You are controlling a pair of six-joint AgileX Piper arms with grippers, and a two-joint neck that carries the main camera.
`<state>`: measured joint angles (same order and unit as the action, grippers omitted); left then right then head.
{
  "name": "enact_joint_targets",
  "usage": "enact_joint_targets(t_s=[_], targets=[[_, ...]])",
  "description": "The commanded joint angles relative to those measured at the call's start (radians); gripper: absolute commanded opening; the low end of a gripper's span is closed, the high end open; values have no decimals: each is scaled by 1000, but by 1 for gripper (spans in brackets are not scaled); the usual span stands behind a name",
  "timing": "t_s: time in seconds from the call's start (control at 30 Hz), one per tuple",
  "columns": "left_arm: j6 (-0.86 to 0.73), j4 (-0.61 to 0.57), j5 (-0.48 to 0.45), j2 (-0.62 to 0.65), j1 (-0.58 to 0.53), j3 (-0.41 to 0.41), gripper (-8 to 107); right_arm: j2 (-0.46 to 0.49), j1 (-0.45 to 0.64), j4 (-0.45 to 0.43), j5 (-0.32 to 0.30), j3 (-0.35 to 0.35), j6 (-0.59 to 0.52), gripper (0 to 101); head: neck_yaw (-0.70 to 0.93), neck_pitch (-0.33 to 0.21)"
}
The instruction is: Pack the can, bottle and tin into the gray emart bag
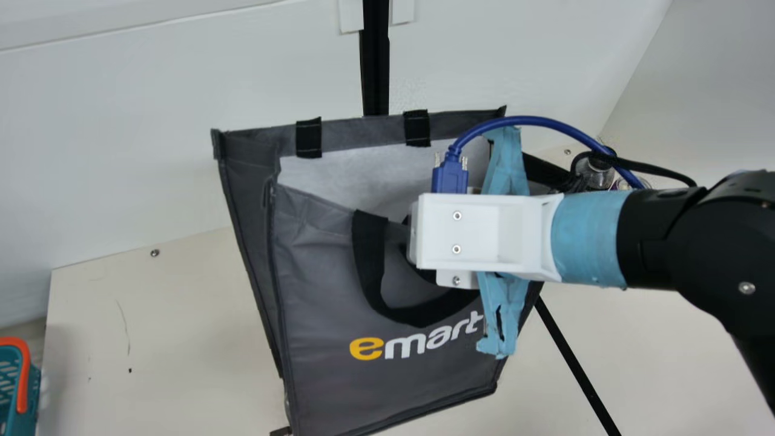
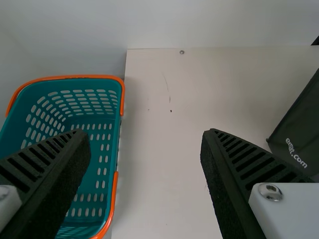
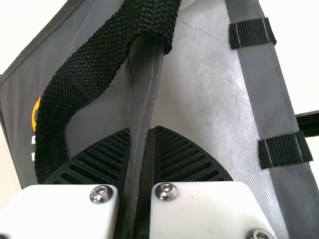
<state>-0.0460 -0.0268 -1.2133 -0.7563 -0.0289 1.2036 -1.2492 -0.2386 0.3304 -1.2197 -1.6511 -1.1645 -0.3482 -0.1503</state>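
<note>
Right gripper [image 1: 472, 233] pinches the gray emart bag [image 1: 327, 272] between its fingers [image 3: 184, 159]

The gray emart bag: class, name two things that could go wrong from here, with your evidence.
The right tool pinches the bag by its thin front edge, so the cloth might slip out and the mouth sag. The black handle loops close to that tool and could snag if the arm moves.

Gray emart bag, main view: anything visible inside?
Inside the bag, the pale lining of the back wall shows. The front panel and the right gripper cover the bottom, so I can't tell whether anything lies there.
</note>
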Motion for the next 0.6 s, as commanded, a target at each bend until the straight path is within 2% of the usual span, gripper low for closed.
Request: enact_joint_targets(t_s=[0.0, 0.57], targets=[[0, 0, 0, 0, 0, 0, 90, 3, -8, -4, 0, 3, 6, 3, -1, -24], [0, 0, 0, 0, 0, 0, 90, 37, -108, -50, 0, 8, 119, 60, -1, -24]])
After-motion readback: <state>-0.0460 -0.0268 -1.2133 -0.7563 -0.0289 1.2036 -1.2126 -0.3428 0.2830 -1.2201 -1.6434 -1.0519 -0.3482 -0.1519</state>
